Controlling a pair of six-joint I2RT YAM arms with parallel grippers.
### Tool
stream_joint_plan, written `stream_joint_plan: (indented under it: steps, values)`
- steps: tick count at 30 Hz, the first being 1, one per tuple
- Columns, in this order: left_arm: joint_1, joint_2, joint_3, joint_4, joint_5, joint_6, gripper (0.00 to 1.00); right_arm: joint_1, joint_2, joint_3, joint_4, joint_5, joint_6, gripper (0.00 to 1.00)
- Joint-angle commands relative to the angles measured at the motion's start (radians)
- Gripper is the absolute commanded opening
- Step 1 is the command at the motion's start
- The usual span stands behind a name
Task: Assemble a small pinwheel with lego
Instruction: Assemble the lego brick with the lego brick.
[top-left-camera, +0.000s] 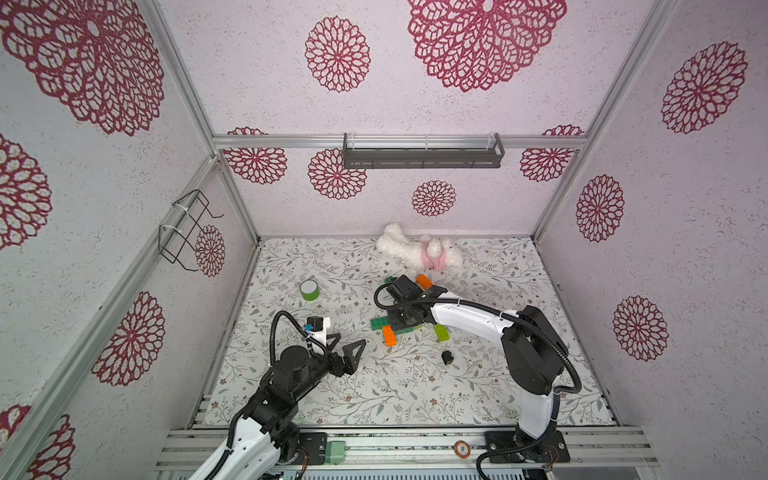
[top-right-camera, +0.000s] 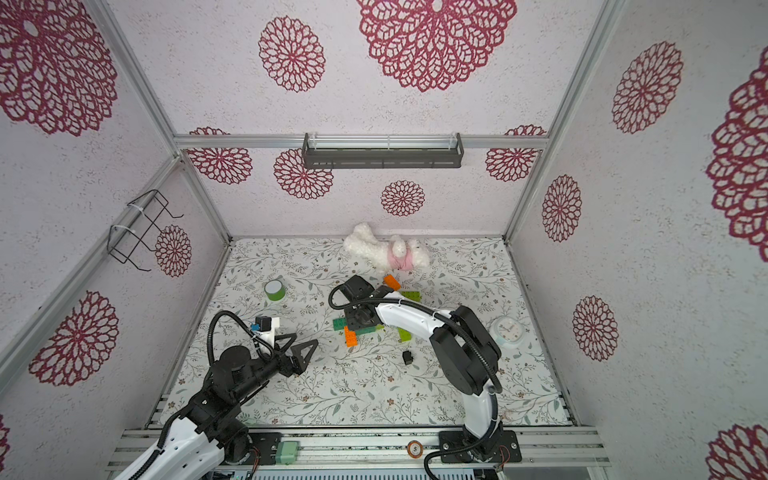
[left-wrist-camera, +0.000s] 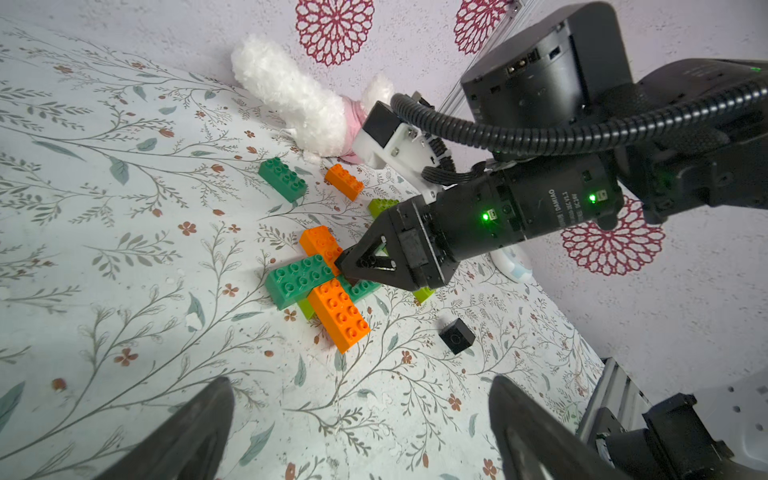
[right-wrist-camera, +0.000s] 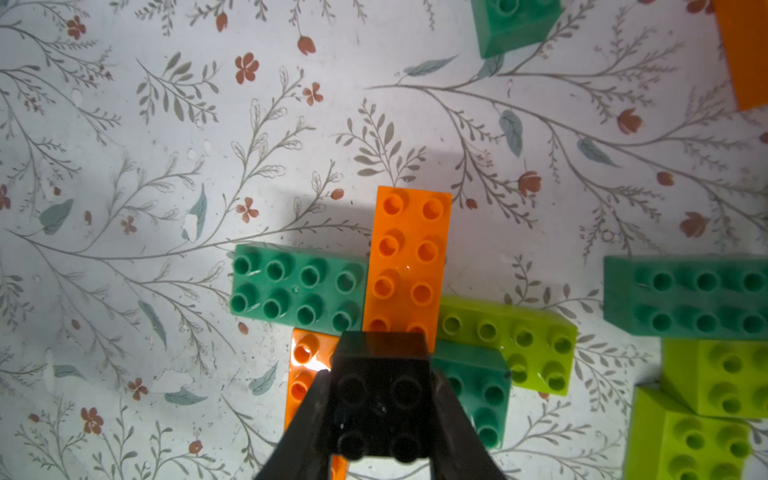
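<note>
The lego pinwheel (top-left-camera: 388, 330) (top-right-camera: 352, 330) lies mid-table, a cross of orange (right-wrist-camera: 409, 257), dark green (right-wrist-camera: 297, 289) and lime green (right-wrist-camera: 507, 336) bricks. My right gripper (right-wrist-camera: 379, 376) (left-wrist-camera: 345, 266) is shut on a small black square brick (right-wrist-camera: 380, 399), held over the cross's centre; whether it touches I cannot tell. A second black brick (top-left-camera: 447, 357) (left-wrist-camera: 457, 336) lies loose nearer the front. My left gripper (top-left-camera: 353, 338) (left-wrist-camera: 359, 386) stands open and empty, left of the pinwheel. Loose dark green (left-wrist-camera: 282, 178), orange (top-left-camera: 424, 281) and lime (top-left-camera: 441, 332) bricks lie around.
A green tape roll (top-left-camera: 309, 289) stands at the back left. A white plush toy (top-left-camera: 419, 251) lies against the back wall. A small white clock (top-right-camera: 506, 331) lies at the right, behind my right arm. A wire rack (top-left-camera: 187, 232) hangs on the left wall.
</note>
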Motion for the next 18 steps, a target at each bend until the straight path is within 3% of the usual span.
stream_joint_plan:
  steps: [1, 18]
  values:
    - [-0.007, 0.017, 0.004, 0.048, 0.031, 0.028, 0.97, 0.009, 0.008, 0.046, -0.041, 0.011, 0.01, 0.19]
    - [-0.006, 0.026, 0.005, 0.047, 0.014, 0.03, 0.97, 0.015, 0.076, 0.103, -0.091, 0.003, -0.001, 0.19]
